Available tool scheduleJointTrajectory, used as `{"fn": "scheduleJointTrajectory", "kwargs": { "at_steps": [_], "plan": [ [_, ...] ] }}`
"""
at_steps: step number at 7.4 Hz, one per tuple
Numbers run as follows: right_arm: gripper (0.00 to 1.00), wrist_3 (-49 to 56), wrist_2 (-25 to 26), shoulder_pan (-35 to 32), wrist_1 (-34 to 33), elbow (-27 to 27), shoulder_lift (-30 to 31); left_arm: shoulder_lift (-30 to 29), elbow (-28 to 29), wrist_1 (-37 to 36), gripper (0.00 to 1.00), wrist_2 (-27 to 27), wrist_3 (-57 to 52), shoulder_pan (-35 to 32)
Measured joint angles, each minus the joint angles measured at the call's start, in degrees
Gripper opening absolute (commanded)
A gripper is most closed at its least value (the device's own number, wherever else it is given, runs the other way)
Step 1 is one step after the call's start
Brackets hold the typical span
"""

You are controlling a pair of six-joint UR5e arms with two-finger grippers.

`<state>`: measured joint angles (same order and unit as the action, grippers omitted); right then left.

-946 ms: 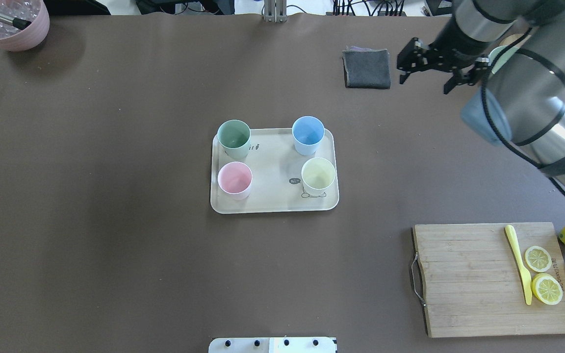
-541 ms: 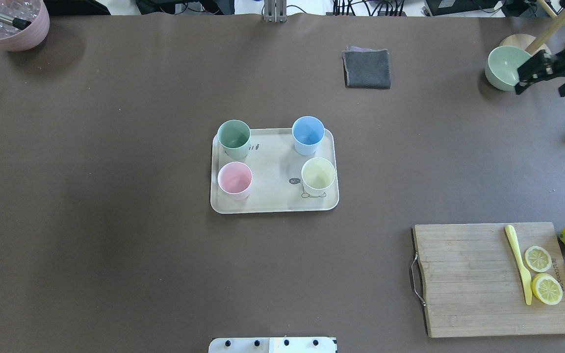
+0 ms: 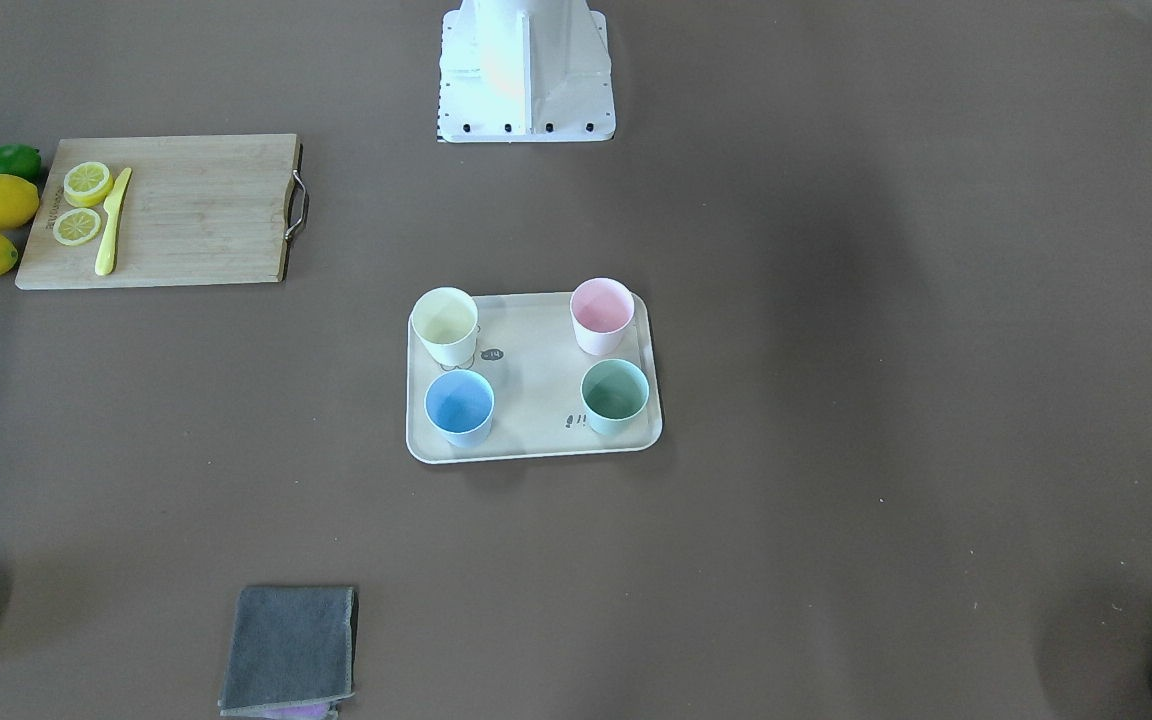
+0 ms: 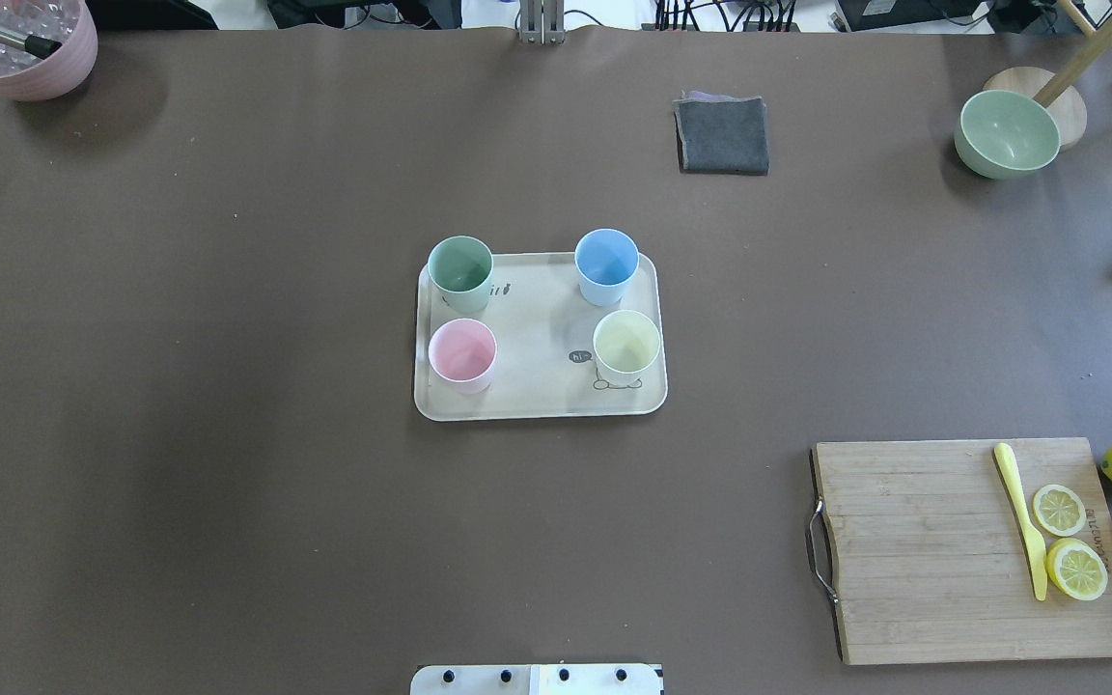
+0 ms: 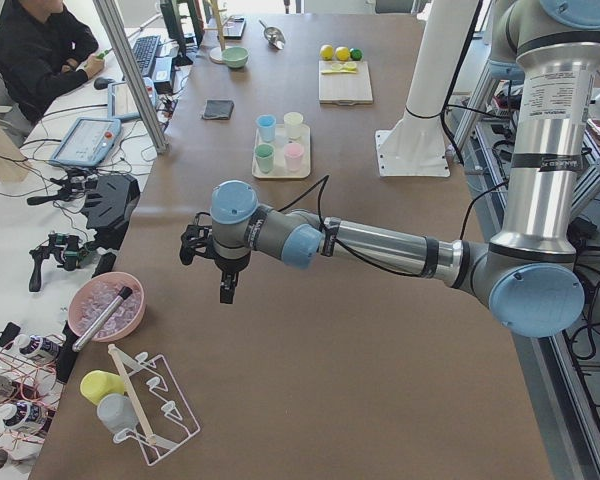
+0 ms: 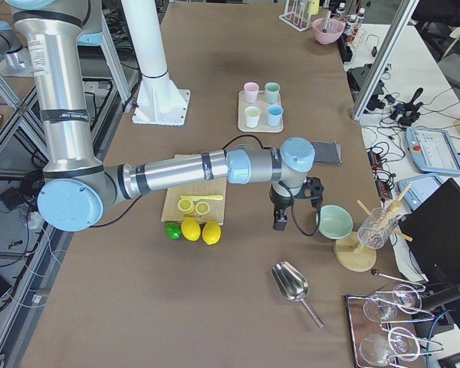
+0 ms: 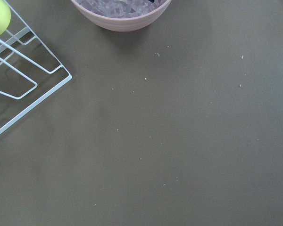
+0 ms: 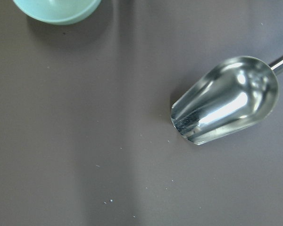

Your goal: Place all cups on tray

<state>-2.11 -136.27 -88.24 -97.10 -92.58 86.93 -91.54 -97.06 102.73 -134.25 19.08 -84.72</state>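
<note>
The cream tray (image 4: 542, 328) lies mid-table with all four cups standing upright on it: mint green cup (image 4: 459, 265), light blue cup (image 4: 606, 259), pink cup (image 4: 462, 349), pale yellow cup (image 4: 626, 343). The front view shows the same tray (image 3: 536, 380). Both grippers are far from the tray. My left gripper (image 5: 208, 270) hovers near the pink ice bowl at the table's left end. My right gripper (image 6: 295, 215) hovers beside the green bowl at the right end. Both are open.
A wooden cutting board (image 4: 923, 550) with a yellow knife and lemon slices lies front right, with whole lemons beside it. A grey cloth (image 4: 722, 135), a green bowl (image 4: 1008, 133), a pink ice bowl (image 4: 20, 48), a metal scoop (image 8: 226, 101) and a wire rack (image 7: 19, 84) lie around the edges.
My right arm has swung off to the right and left the overhead view. The left gripper has also left its left edge. The cups and tray have not moved.
</note>
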Motion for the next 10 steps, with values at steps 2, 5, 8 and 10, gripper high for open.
{"fn": "scheduleJointTrajectory", "kwargs": {
  "at_steps": [2, 5, 8, 10],
  "plan": [
    [1.00, 1.4, 0.3, -2.5, 0.1, 1.4, 1.0, 3.6, -0.2, 0.0, 0.98, -0.1, 0.0, -3.3],
    [1.00, 1.1, 0.6, -4.0, 0.1, 1.6, 1.0, 8.2, -0.3, 0.0, 0.98, -0.2, 0.0, -6.2],
    [1.00, 0.7, 1.4, -4.4, 0.2, 1.0, 0.4, 9.0, 0.0, 0.0, 0.98, -0.1, 0.0, -6.5],
    [1.00, 0.6, 1.5, -4.5, 0.2, 1.0, 0.1, 8.8, 0.0, -0.1, 0.98, -0.1, 0.0, -6.5]
  ]
}}
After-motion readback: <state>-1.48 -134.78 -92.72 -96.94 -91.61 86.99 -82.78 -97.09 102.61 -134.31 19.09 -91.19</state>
